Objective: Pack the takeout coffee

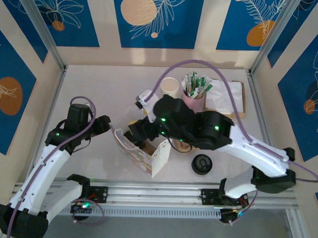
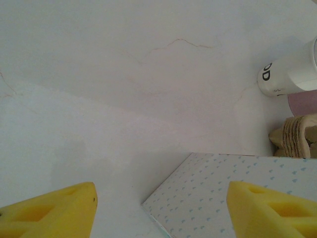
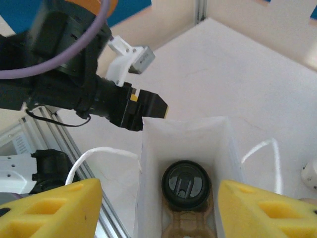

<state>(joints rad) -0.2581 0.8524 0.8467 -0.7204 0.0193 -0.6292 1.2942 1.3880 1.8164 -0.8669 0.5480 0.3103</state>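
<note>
- Coffee (image 3: 186, 184): upright inside bag (image 3: 184, 141), black lid up, seated in carrier (image 3: 190, 225) at bag's bottom; by the look of it, already packed.
- Right gripper (image 3: 158, 198): straight above bag's mouth, fingers wide apart, one on each side of bag, nothing clamped between them.
- Key relation: coffee directly below right gripper, cup's axis vertical but not in line with the approach. Bag's mouth long along the line away from the wrist camera, narrow across the fingers.
- Left gripper (image 2: 161, 193): jaws apart, nothing held, low beside bag near its rim, printed bag wall just under the fingertips.
- Nearer arm: right gripper over bag, left gripper at its side.
- Likely next: straight lift clear of bag, no sideways drift, or thin walls and string handles (image 3: 109, 150) may snag.
- Surface: pale smooth table (image 1: 97, 84) under bag.
- Room: loose lid (image 1: 202, 164) near bag's right; cup stack (image 1: 170, 87), pink cup (image 1: 194, 102) of sachets and napkins (image 1: 226, 95) behind bag, apart from it.
</note>
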